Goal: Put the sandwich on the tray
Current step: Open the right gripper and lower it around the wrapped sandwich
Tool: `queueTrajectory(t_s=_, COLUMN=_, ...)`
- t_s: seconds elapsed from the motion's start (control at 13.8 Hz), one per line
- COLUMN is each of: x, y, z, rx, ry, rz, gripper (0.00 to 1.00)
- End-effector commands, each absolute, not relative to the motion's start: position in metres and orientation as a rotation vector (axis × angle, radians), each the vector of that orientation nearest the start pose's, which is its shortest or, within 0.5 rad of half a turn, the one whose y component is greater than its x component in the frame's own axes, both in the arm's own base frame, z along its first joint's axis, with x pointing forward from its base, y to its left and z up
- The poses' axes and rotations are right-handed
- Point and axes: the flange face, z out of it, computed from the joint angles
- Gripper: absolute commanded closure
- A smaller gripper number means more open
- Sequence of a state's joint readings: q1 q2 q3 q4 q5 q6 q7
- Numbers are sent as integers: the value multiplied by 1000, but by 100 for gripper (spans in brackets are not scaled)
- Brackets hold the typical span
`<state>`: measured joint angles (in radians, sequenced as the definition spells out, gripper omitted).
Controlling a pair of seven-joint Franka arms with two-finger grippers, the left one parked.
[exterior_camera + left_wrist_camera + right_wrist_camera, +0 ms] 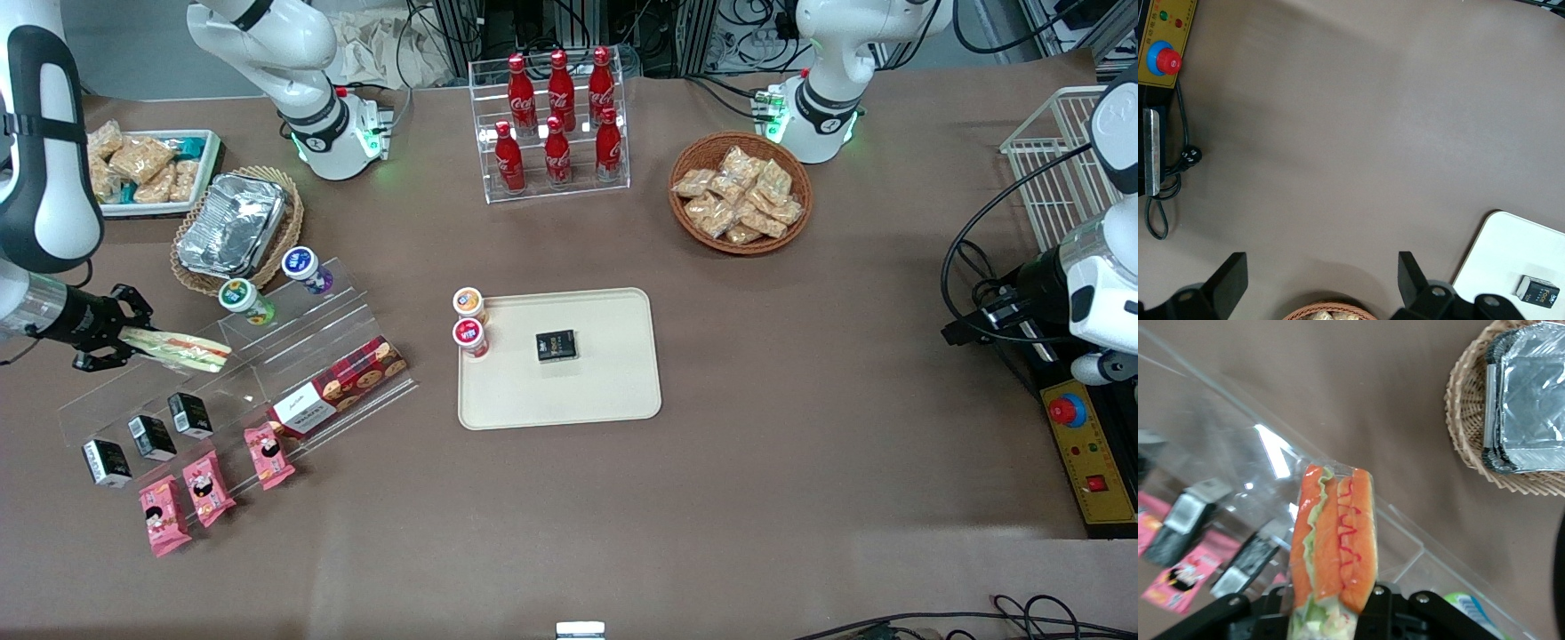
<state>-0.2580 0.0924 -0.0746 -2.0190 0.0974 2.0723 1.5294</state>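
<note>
Above clear rack (240, 373): end effector (124, 342) gripping sandwich (1333, 540), tray (613, 391) apart.

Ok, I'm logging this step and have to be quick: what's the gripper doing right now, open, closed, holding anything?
Right gripper: closed on the wrapped sandwich, held above the clear display stand, not yet over the tray.

Bench clutter, snacks and drinks.
Red cola bottles (558, 116) stand in a clear rack, farthest from the camera. A wicker basket of snack packets (740, 193) sits toward the parked arm's end. Foil containers (233, 224) rest in another basket, near a clear stepped shelf (236, 378) carrying black boxes (148, 436), with pink packets (212, 484) nearest the camera.
</note>
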Motion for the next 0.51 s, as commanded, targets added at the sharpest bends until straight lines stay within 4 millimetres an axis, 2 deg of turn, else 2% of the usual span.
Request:
queueTrajectory(t_s=0.0, x=547, y=-183, z=451, rx=-1754, ry=2478, rz=67, gripper=74)
queueTrajectory(t_s=0.14, x=560, y=-180, z=492, rx=-1737, ry=2428, rz=30, gripper=74)
queueTrajectory(t_s=0.22, x=566, y=-172, z=509, rx=-1783, ry=2382, rz=14, gripper=74)
queueTrajectory(t_s=0.29, x=569, y=-162, z=526, rx=-1889, ry=2296, rz=9, gripper=74)
queueTrajectory(t_s=0.43, x=577, y=-130, z=549, rx=-2150, ry=2060, rz=14, gripper=74)
